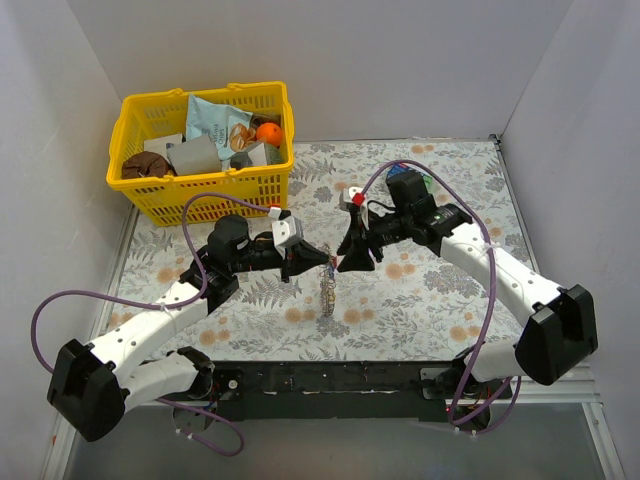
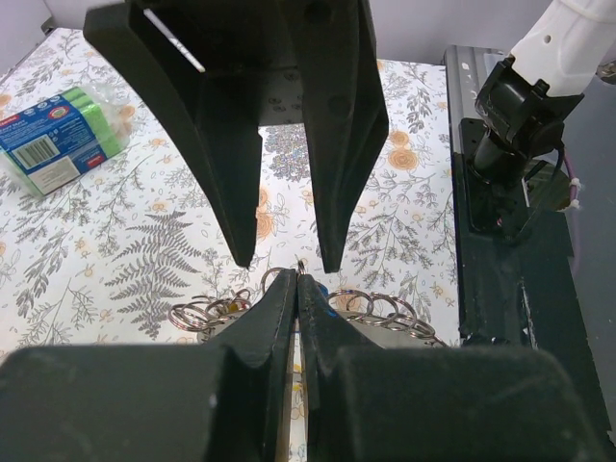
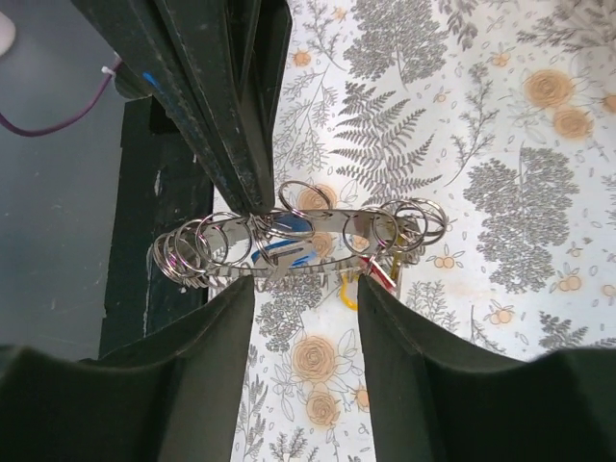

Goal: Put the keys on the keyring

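Centrally, over the floral table cover (image 1: 430,300), both arms meet at the keyring (image 3: 332,220).

- Left gripper (image 2: 296,285): fingers pressed tight together, pinching the keyring's band and holding it on edge above the cloth.
- Right gripper (image 3: 306,289): jaws spread apart, tips close against the hoop's rim opposite the left fingers, clamping nothing.
- Keyring carries many small split rings (image 3: 223,241) bunched along it.
- Keys (image 3: 289,250): blue, yellow and red bits show just under the band, between the right fingertips; exactly how they attach I can't tell.
- Blue-green packet (image 2: 58,135) lies well apart on the cloth.
- Yellow basket (image 1: 140,195) of odds sits at the far left corner.
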Tool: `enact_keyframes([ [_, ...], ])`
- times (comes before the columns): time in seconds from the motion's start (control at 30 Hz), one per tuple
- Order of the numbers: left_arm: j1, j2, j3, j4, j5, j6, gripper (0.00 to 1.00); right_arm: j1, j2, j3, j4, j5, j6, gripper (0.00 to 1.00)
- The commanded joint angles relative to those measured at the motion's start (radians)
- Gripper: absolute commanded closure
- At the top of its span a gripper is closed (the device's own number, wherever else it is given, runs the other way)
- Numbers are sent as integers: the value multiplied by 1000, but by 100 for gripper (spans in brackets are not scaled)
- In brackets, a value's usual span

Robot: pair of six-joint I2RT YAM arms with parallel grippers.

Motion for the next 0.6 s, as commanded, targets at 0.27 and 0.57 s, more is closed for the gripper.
enact_keyframes([
  [0.27,-2,-38,22,46,19,5,100,-37,-91,8,118,-78,65,39],
  [0.57,-2,-36,22,55,22,-4,100,-36,-48,11,108,-168,68,55],
])
